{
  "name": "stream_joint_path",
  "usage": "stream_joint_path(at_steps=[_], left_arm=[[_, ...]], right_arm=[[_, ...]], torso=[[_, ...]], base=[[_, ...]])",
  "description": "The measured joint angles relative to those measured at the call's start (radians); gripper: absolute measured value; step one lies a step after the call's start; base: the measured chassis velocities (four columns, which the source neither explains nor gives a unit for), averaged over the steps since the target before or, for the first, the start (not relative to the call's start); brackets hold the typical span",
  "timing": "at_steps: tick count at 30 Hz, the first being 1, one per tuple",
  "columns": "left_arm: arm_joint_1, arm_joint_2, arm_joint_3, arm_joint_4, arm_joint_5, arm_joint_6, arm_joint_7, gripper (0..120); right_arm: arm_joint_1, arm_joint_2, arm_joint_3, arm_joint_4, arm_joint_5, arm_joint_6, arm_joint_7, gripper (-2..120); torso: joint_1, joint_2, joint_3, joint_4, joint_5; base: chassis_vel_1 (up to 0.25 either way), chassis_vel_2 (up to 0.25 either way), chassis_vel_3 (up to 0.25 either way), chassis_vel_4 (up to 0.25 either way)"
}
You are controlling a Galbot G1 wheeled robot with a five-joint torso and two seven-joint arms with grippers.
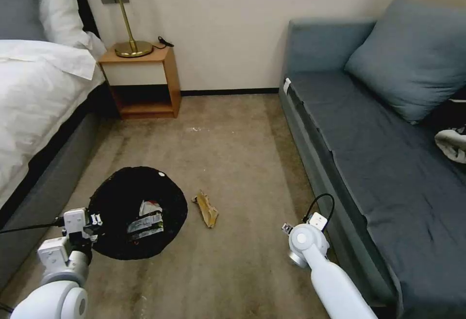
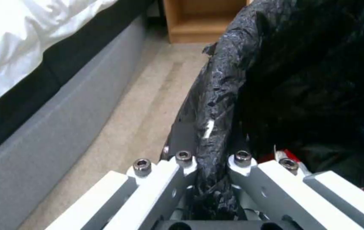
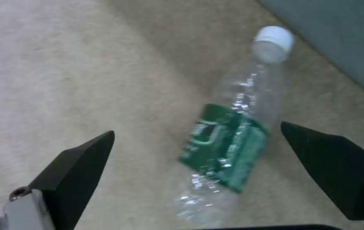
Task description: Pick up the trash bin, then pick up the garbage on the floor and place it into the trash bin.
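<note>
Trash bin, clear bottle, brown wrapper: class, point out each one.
trash bin (image 1: 121, 188), head view, on the black liner's inner wall.
clear bottle (image 3: 224, 148), right wrist view, on its green label.
brown wrapper (image 1: 206, 209), head view, on its crumpled middle.

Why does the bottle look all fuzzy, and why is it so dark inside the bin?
In the right wrist view the bottle is blurry, its green label smeared, with the right gripper open around it. In the head view the bin looks dark because of its black bag, though pale wrappers show inside. In the left wrist view that bag glints where light hits its crinkles, pinched by the left gripper.
</note>
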Motion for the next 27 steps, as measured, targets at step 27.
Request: stream_joint_path(at_steps=[27], left_arm=[[0.039,-0.012,0.001,-0.044,0.021,-0.009,-0.002,3]], right_arm=[[-0.009,0.02,0.061,-0.165,-0.055,0.067,-0.139,67]], torso=[[0.0,0.0,0.0,0.0,0.0001]], base=[[0.0,0.0,0.0,0.0]])
